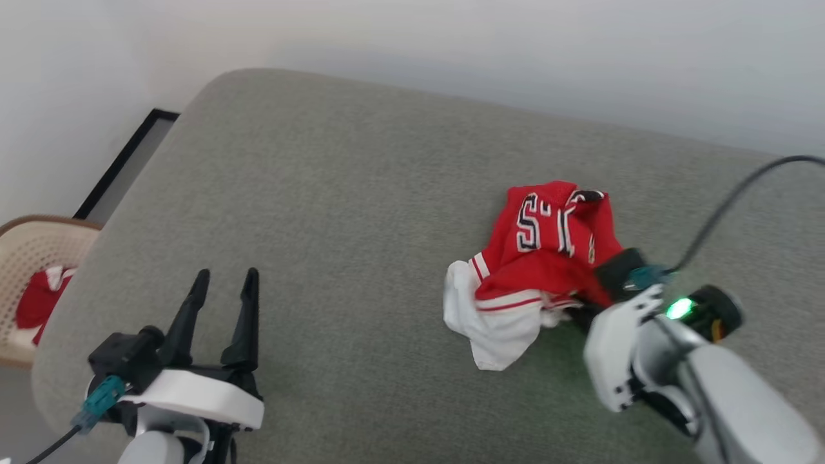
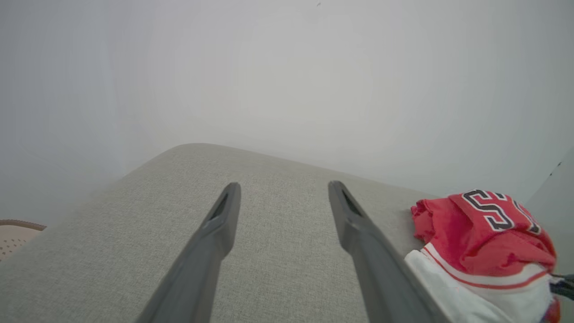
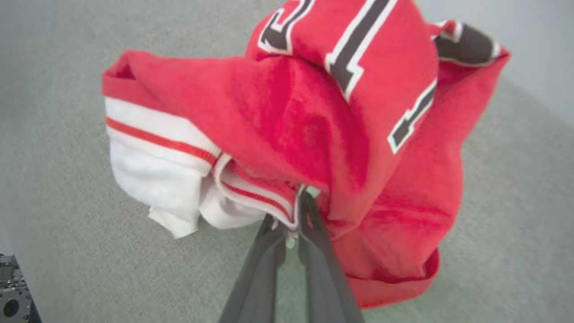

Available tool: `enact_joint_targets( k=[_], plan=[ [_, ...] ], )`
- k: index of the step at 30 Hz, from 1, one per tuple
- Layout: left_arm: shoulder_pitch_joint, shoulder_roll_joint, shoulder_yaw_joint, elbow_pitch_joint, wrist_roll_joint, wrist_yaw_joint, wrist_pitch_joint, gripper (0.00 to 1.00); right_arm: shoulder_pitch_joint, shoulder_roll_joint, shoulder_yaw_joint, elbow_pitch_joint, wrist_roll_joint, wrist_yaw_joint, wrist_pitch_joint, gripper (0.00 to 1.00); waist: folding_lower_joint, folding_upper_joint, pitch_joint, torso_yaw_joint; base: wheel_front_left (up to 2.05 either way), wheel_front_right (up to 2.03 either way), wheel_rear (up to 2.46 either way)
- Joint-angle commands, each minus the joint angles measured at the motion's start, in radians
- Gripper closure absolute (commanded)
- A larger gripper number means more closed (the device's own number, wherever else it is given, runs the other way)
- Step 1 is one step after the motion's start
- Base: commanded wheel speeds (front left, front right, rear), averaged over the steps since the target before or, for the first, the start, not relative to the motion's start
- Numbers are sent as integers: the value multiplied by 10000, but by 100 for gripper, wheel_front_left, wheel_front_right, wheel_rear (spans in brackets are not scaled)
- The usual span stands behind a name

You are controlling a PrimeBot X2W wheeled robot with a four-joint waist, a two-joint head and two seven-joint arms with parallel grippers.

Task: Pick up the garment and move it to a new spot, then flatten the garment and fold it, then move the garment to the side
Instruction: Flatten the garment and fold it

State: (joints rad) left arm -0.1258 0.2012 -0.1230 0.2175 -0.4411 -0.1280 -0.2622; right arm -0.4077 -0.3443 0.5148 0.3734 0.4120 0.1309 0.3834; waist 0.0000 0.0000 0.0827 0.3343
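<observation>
The garment [image 1: 541, 258] is a crumpled red bundle with black white-outlined letters, a striped hem and white lining, lying right of centre on the grey cushion [image 1: 322, 193]. My right gripper [image 3: 296, 211] is shut on a fold of its striped hem; in the right wrist view the garment [image 3: 323, 134] bunches over the fingertips. In the head view the right gripper's fingers are hidden under the cloth and the wrist. My left gripper [image 1: 225, 283] stands open over bare cushion at the lower left, well apart from the cloth. The left wrist view has the garment [image 2: 484, 237] to the right of the left gripper [image 2: 282, 193].
A beige perforated basket [image 1: 32, 258] with red and white cloth in it stands on the floor left of the cushion. A pale wall [image 1: 451, 45] runs behind. A black cable [image 1: 728, 200] trails from my right wrist over the cushion.
</observation>
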Motion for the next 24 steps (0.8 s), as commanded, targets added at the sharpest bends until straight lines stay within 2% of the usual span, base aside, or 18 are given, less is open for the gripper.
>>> enact_joint_targets(
  k=[1,8,11,14,15,17,18,24],
  plan=[
    [121,52,53,-40,-107,-37,-32,0,246,-137,-218,-237,70,-2,103,100,0,0,-103,-167,0,0,0],
    [340,240,213,-177,-155,-37,-32,0,1573,-567,-2522,-2010,48,0,950,100,0,0,-255,-567,0,0,0],
    [316,281,145,-174,-218,-37,-32,0,2189,-391,-3601,-2153,-104,-2,1175,100,0,0,-231,-640,0,0,0],
    [232,274,12,-158,-225,-37,-32,0,2576,-188,-4125,-1813,-331,0,1301,100,0,0,-177,-684,0,0,0],
    [191,252,-36,-145,-226,-37,-30,0,2621,-143,-4202,-1643,-416,0,1243,97,0,0,-159,-689,0,0,0],
    [126,242,-142,-99,-240,-37,-30,0,2605,96,-4257,-1206,-461,0,1150,49,0,0,-137,-710,0,0,0],
    [102,235,-193,-69,-278,-37,-32,0,2526,140,-4219,-1031,-550,0,1139,0,0,0,-131,-727,0,0,0],
    [21,464,-668,151,-455,-37,-30,0,2169,238,-3864,-972,-405,0,1056,0,0,0,-181,-1036,0,0,0]
  ],
)
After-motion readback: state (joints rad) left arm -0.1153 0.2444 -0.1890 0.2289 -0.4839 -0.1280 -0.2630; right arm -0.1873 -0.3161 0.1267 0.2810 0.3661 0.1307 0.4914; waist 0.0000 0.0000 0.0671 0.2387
